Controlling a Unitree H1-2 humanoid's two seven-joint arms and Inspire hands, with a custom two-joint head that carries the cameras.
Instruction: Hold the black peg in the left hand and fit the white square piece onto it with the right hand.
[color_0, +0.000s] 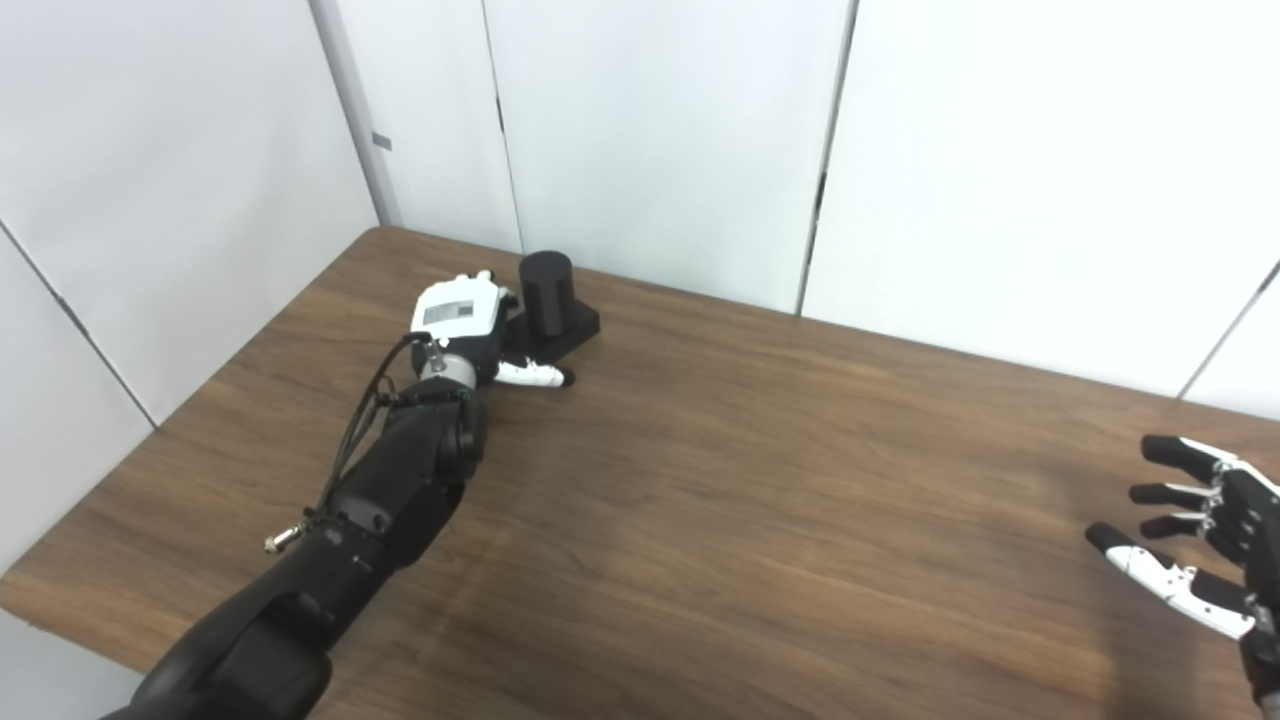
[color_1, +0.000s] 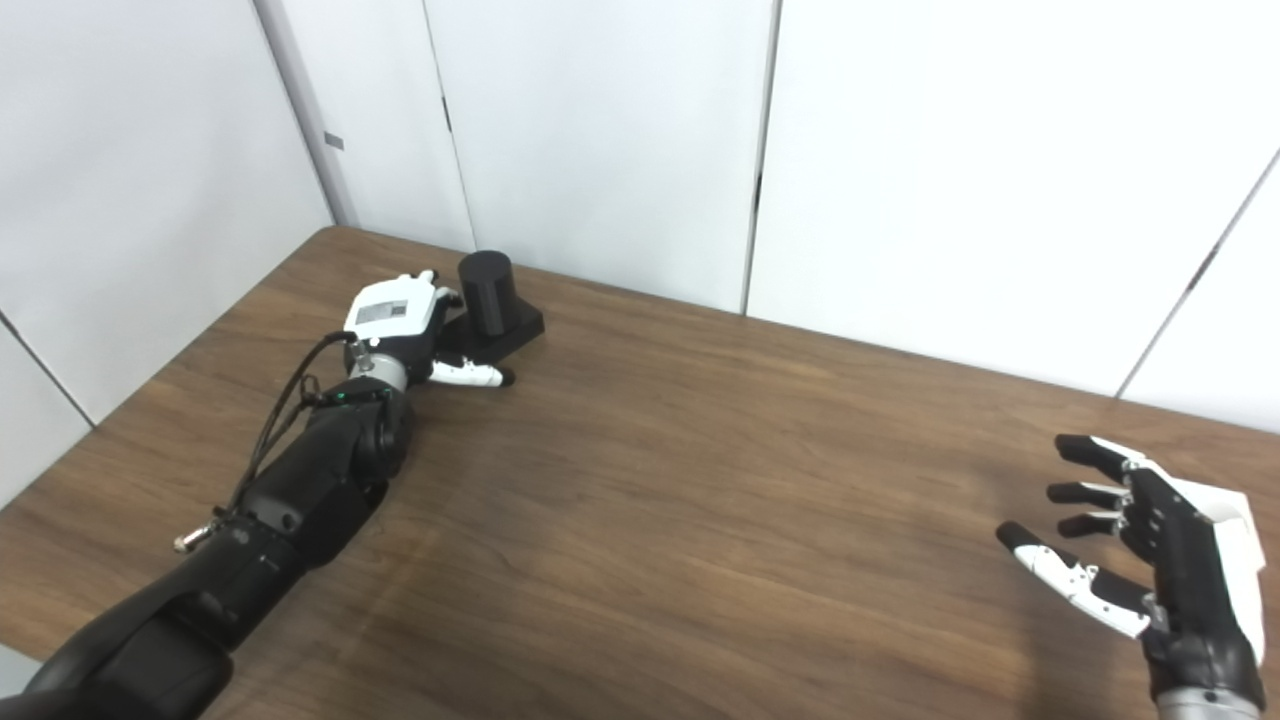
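White wall panels behind, brown wooden table (color_0: 760, 520). Left hand (color_0: 470, 325) reaching at black peg (color_0: 547, 290) near far-left corner, touching its base; grasp unclear. Right hand (color_1: 1150, 560) hovering spread, empty. White square piece not showing. Likely step: securing peg; next, finding the piece.

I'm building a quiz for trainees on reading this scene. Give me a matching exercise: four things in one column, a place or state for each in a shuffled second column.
1. black peg
2. left hand
3. right hand
4. table

A. open, fingers spread, holding nothing
B. brown wood grain
C. upright on a square base at the far left
D. reached up against the peg's base

Pairs: 1-C, 2-D, 3-A, 4-B
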